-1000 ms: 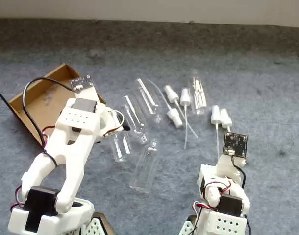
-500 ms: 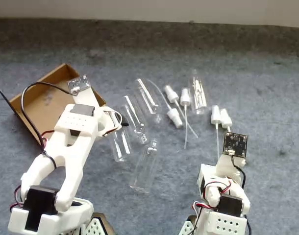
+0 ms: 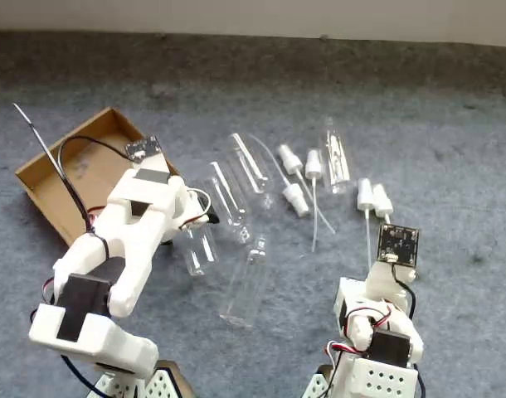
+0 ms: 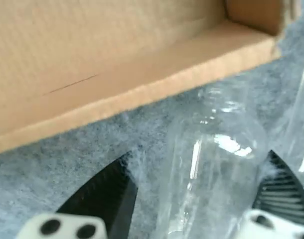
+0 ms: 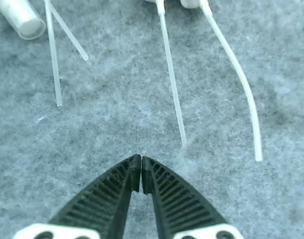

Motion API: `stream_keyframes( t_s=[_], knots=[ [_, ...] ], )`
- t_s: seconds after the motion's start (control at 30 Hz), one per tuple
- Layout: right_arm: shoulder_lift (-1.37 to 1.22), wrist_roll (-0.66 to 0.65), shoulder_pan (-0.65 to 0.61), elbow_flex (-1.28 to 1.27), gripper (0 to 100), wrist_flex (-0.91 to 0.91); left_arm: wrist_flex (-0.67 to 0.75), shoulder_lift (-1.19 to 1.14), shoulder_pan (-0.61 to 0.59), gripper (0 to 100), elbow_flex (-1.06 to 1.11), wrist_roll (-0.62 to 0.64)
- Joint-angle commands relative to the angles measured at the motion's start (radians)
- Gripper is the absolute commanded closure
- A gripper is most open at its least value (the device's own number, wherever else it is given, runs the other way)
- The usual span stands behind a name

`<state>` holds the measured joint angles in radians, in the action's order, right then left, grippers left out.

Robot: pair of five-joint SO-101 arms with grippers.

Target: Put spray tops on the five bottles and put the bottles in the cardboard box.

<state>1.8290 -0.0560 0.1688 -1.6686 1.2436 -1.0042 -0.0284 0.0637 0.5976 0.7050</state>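
Observation:
My left gripper [image 4: 199, 155] is open and straddles a clear bottle [image 4: 212, 169] that lies on the grey cloth beside the cardboard box [image 4: 117, 74]. Its black fingers [image 4: 109, 191] stand on either side of the bottle without closing on it. In the high view the left arm [image 3: 141, 215] hangs over that bottle [image 3: 195, 247] at the box's [image 3: 66, 178] near corner. Other clear bottles [image 3: 246, 282] [image 3: 224, 197] [image 3: 336, 157] lie around the middle. White spray tops [image 3: 296, 199] [image 3: 313, 166] [image 3: 365, 195] lie among them. My right gripper [image 5: 141, 174] is shut and empty, just short of the tops' thin tubes [image 5: 171, 79].
The open box holds nothing that I can see. One more bottle [image 3: 249, 162] lies at the back, next to a spray top [image 3: 290, 157]. The right arm [image 3: 377, 323] sits folded at the front right. Bare grey cloth lies to the far right and along the back.
The left arm has swung and dropped lower over the bottle by the box, and its cable now sticks up at the left. The right arm has not moved.

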Motion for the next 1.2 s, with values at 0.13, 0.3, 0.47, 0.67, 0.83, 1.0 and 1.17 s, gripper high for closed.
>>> stream_keyframes(
  t_s=[0.13,0.3,0.47,0.67,0.83,1.0,1.17],
  knots=[
    [0.008,-0.006,0.013,-0.148,99.4,0.005,0.005,0.008,-0.007,70,-0.070,0.005],
    [0.008,-0.006,0.013,-0.148,99.4,0.005,0.005,-0.001,-0.004,72,-0.068,0.003],
    [0.008,-0.006,0.013,-0.148,99.4,0.005,-0.040,0.001,0.054,87,-0.070,-0.046],
    [0.008,-0.006,0.013,-0.148,99.4,0.005,-0.061,0.001,0.085,91,-0.070,-0.046],
    [0.008,-0.006,0.013,-0.148,99.4,0.005,-0.064,0.015,0.091,91,-0.070,-0.048],
    [0.008,-0.006,0.013,-0.148,99.4,0.005,-0.115,0.111,0.091,91,-0.070,-0.048],
    [0.008,-0.006,0.013,-0.148,99.4,0.005,-0.195,0.291,0.091,91,-0.070,-0.048]
  ],
)
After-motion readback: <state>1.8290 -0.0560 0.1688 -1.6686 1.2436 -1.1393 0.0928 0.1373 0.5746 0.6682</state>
